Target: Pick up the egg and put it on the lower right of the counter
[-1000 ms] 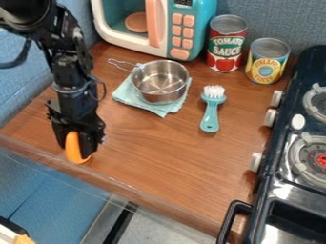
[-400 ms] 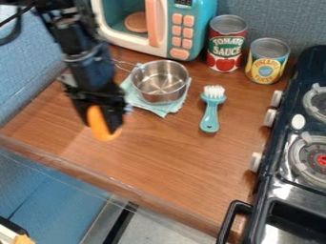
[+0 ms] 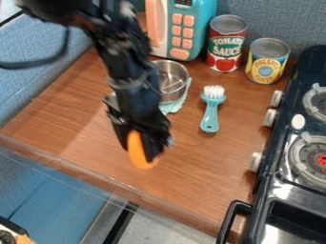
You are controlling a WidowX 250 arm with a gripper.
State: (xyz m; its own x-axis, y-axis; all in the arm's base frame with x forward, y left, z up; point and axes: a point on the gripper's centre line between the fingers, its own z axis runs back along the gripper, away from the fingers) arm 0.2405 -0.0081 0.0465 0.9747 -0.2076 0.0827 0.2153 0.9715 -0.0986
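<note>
I have the orange egg pinched in my black fingers. Its long way runs mostly up and down, with a little lean. The top end sits up between the fingers. The bottom end pokes out under them, tipped a bit toward the stove. It is over the front part of the brown table.

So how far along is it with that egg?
Picking up looks done: the orange egg is held in the gripper. In hand, it seems, is the carry, with the egg by the counter's front middle, short of the lower right beside the stove. Left to do: bring it there, set it down and let go.
</note>
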